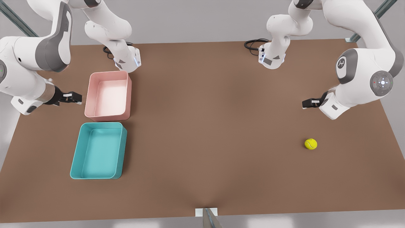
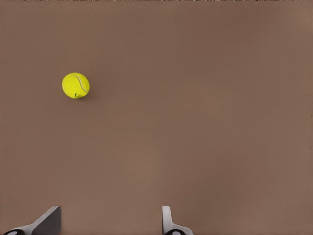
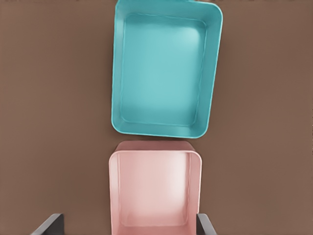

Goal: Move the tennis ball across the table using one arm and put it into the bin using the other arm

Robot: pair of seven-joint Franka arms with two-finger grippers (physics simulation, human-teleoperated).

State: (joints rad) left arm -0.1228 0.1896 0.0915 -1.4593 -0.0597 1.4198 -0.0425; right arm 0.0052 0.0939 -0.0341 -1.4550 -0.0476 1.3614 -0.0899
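Tabletop (image 1: 202, 126): our widest surface, brown and flat. The ball sits toward the front view's right and the two trays toward its left, so the ball has to cross it.

Teal bin (image 1: 98, 151): it lies on the left side, nearer the camera than the pink tray (image 1: 108, 95), and just beside it without clearly touching. It is open-topped and holds nothing, so we judge the drop has not happened.

Pink tray: same shape, farther back, also holding nothing. We treat it as the one to avoid.

Right tool (image 1: 76, 97): we match it to the arm on the front view's left, since its wrist camera looks down on both trays. It hangs just left of the pink tray, above the tabletop, fingers spread wide in its wrist view with nothing between them. We judge it waits here to receive the ball.

Left tool (image 1: 308, 103): on the front view's right, its wrist camera sees the ball. Its fingers stand wide apart and hold nothing. It hovers farther back than the ball and apart from it, so we judge the pick-up has not begun.

Tennis ball (image 1: 310, 144): it rests alone on the tabletop at the right, well apart from the teal bin.
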